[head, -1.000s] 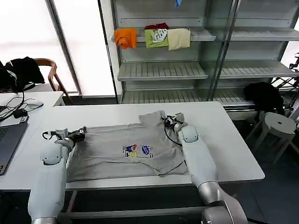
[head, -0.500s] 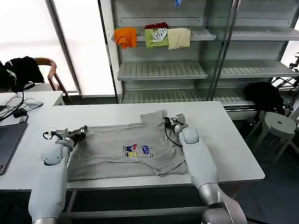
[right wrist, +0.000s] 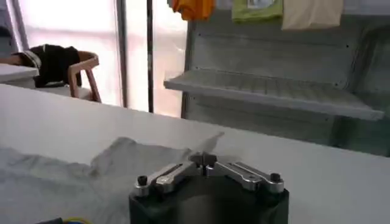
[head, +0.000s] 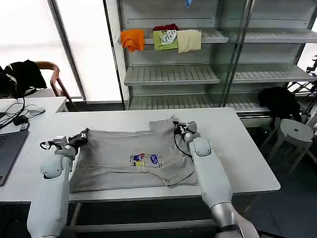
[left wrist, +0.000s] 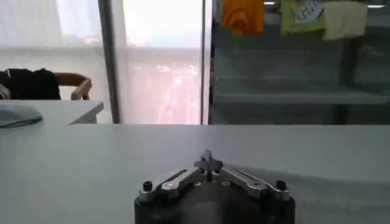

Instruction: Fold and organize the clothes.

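Here both jaws pinch the grey shirt [head: 133, 158]; its chest print's writing is unreadable.

Light grey shirt [head: 130, 159] spread on the white table

It lies flat with the small multicoloured chest print facing up in the middle. One short sleeve points to the far right side, and the near right edge is a bit wrinkled.
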Robot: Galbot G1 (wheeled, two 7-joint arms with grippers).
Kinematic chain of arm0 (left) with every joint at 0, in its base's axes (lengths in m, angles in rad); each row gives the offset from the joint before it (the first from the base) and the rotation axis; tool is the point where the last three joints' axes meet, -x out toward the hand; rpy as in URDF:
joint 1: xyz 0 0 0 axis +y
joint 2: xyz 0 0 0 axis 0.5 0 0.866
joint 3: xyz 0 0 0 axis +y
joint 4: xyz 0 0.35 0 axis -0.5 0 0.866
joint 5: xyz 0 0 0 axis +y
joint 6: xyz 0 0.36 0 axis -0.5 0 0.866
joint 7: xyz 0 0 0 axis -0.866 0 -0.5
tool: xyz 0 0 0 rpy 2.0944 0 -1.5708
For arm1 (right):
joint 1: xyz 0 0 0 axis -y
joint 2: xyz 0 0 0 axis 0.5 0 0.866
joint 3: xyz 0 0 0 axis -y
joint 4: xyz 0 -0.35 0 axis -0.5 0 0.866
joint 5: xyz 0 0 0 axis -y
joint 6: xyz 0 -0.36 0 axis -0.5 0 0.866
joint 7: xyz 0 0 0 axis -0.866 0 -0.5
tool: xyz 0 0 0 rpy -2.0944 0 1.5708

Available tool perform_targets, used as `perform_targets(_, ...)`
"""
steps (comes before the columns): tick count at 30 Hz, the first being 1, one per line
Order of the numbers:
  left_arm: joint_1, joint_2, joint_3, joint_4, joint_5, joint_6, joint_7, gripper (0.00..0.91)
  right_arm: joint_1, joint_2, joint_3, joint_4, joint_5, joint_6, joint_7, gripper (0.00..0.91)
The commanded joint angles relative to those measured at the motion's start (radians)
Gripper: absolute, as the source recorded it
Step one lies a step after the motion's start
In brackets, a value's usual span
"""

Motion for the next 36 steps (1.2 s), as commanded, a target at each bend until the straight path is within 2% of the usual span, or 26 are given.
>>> perform_targets(1, 0.110, 0.020, -0.016, -0.162, -0.130, -0.020, 0.000, 0.000, -0.177, 0.025, -0.029, 0.322, 0.050, -0.068, 0.003, 0.000)
perform_targets(15, 0.295, 0.062, -0.066, -0.283, -0.302, -0.026, 0.063, 0.000, -0.380, -0.031, -0.031, 0.646, 0.134, -0.160, 0.013, 0.000)
perform_targets(28, 0.361, 0.073, -0.083, -0.305, -0.391, -0.058, 0.107, 0.000, -0.532, -0.068, 0.013, 0.793, 0.177, -0.185, 0.007, 0.000)
perform_targets(36, 0.374, 0.078, -0.099, -0.289, -0.419, -0.063, 0.129, 0.000, -0.577, -0.069, 0.026, 0.814, 0.177, -0.183, 0.001, 0.000)
